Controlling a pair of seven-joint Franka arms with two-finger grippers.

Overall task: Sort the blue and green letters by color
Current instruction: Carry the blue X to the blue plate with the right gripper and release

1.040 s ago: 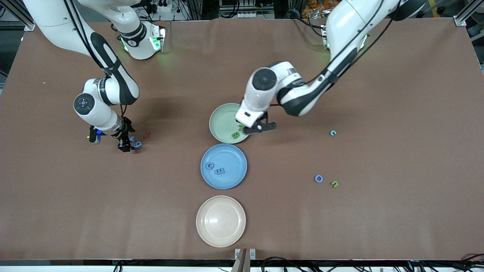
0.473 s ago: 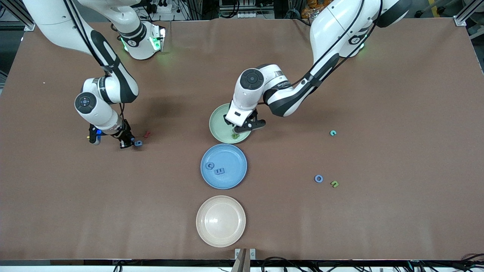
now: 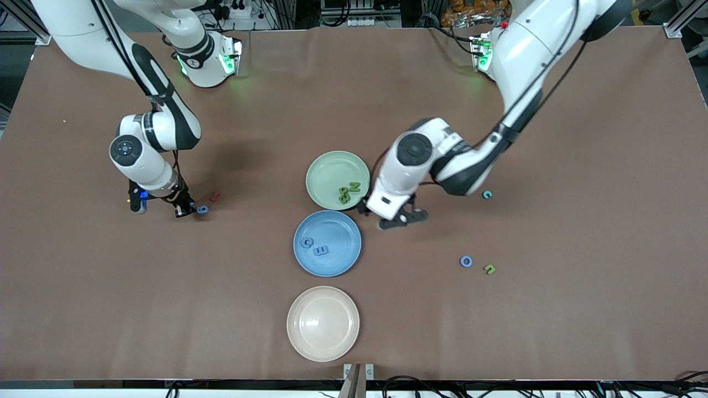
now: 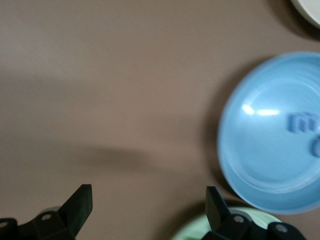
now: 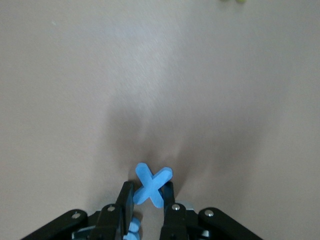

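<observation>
My right gripper (image 3: 183, 209) is shut on a mid-blue X (image 5: 152, 184), low over the table toward the right arm's end. A blue 9 (image 3: 202, 209) lies right beside it. My left gripper (image 3: 401, 219) is open and empty, well above bare table beside the blue plate (image 3: 343, 228); its jaws (image 4: 148, 195) stand wide apart. The blue plate holds a blue G (image 3: 307, 242) and E (image 3: 321, 250). The green plate (image 3: 326, 168) holds an olive B (image 3: 343, 194) and N (image 3: 354, 187). A blue O (image 3: 466, 261) and a green u (image 3: 489, 269) lie together toward the left arm's end.
A small red piece (image 3: 215, 195) lies on the table near the 9. A teal letter (image 3: 487, 194) lies just past the left arm's elbow. A cream plate (image 3: 323, 323) stands nearest the front camera, in line with the other two plates.
My left gripper has moved off the green plate to the table beside the blue plate; the N now lies by the B. My right gripper closed on the X and stayed put.
</observation>
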